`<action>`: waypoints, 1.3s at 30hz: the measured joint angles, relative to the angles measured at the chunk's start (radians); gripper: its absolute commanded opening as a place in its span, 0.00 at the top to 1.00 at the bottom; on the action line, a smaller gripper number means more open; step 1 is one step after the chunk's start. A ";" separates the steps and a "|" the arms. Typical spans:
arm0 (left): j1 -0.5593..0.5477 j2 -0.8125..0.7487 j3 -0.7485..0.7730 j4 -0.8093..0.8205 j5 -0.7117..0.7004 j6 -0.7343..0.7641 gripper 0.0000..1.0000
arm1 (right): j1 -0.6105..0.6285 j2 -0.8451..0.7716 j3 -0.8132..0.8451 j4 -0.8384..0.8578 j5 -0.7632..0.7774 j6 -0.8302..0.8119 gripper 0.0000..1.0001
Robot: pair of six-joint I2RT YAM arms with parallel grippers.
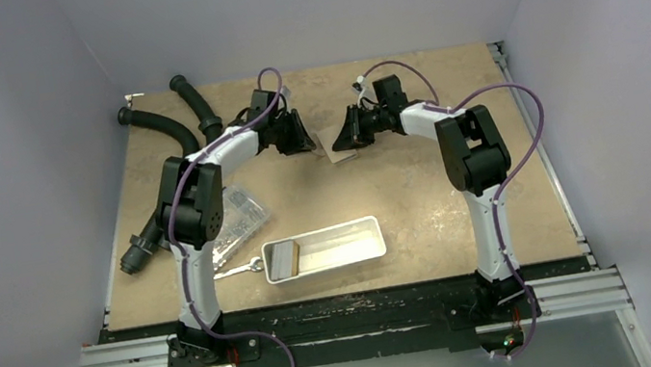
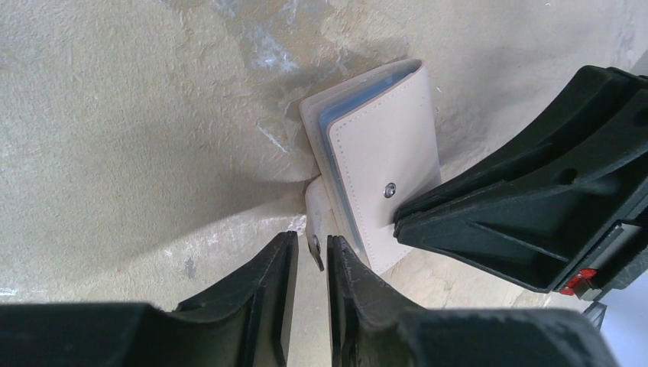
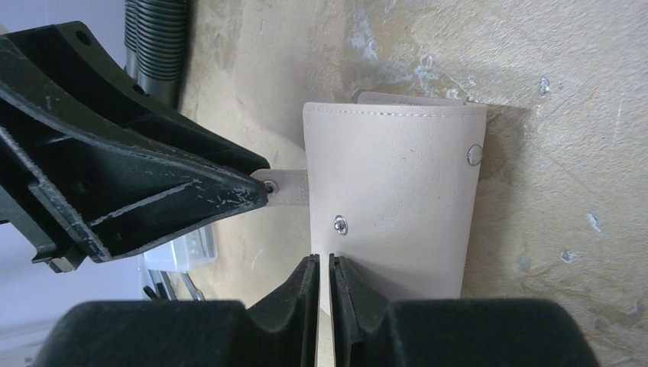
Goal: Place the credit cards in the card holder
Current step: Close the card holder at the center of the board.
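Your left fingers are about to pinch the card holder tab, right fingers clamp its cover; uneven pulling could slip the tab free

The whole table is seen from high above and behind the arm bases (at the frame's bottom). Both wrist views are taken close, facing the tabletop from opposite sides; the card holder is shared by them.
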 measured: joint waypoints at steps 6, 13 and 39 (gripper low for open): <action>0.000 -0.011 0.000 0.005 0.000 0.000 0.74 | 0.000 0.002 0.004 -0.006 0.000 -0.003 0.83; 0.000 -0.013 0.000 0.007 0.000 -0.001 0.77 | 0.001 0.002 0.006 -0.009 0.000 -0.008 0.83; 0.000 -0.013 0.000 0.020 0.009 -0.008 0.79 | 0.003 0.003 0.016 -0.027 0.004 -0.022 0.84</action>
